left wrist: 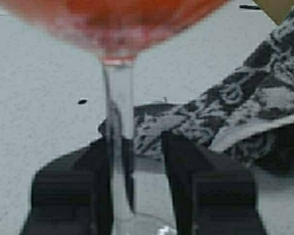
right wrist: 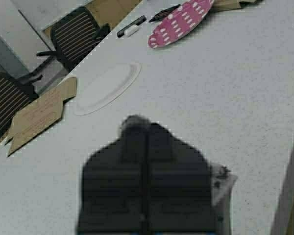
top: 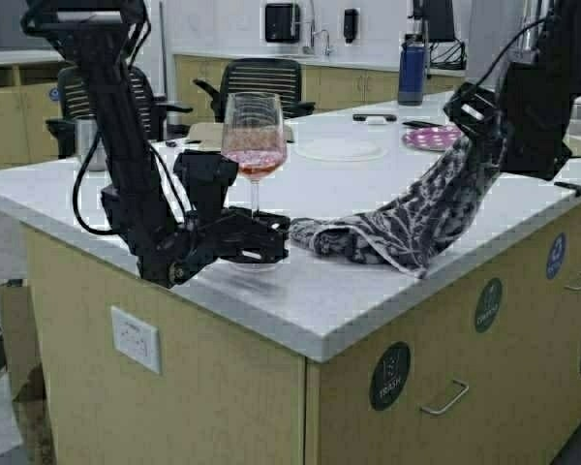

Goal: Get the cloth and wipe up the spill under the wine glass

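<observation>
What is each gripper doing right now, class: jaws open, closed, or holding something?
Left gripper: jaws open either side of the wine glass stem, not closed on it.
Right gripper: jaws closed on the cloth, lifting one end off the counter.

Wine glass (left wrist: 118,147) stem between left gripper (left wrist: 142,196) fingers, patterned cloth (left wrist: 235,122) just beyond, white countertop (left wrist: 39,98)

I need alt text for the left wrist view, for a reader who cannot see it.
The left gripper has its jaws on either side of the thin stem of the wine glass, with a gap at one side. The pink bowl fills the top. Behind, the patterned cloth lies on the white counter.
</observation>
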Robot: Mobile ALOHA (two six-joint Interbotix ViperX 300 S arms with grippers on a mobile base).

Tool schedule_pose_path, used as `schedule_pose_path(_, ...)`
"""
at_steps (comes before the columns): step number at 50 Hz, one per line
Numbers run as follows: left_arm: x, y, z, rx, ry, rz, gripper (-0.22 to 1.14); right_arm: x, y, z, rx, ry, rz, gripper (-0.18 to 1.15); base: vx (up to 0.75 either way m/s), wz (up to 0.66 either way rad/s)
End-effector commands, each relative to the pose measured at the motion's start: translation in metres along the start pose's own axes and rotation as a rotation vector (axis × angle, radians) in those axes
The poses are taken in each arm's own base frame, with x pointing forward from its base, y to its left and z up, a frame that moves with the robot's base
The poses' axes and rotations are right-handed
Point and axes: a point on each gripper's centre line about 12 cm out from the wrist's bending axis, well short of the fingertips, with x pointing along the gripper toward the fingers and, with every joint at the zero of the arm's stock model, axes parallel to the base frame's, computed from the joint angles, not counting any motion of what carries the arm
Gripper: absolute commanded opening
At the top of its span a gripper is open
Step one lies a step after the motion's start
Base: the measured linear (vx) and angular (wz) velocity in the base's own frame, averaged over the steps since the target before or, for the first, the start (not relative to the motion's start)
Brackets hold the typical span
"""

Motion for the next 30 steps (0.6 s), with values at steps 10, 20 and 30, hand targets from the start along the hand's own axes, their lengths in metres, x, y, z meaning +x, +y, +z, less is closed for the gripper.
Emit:
schedule_pose_path(10,-0.024,0.005,0.030,-0.006,-0.065,0.045,0.70,0.002,0.014,0.016,0.011,-0.039,0.052,0.07,0.00,0.00)
schedule_pose_path(20,-0.058,0.000,0.044,-0.017,-0.080,0.058,0.70,-0.007,0.015,0.023,-0.003,-0.053,0.075,0.07,0.00,0.00)
schedule_pose_path(30,-0.092,-0.004,0.067,0.016,-0.079,0.071,0.71,-0.024,0.026,0.042,-0.065,-0.066,0.136,0.07,0.00,0.00)
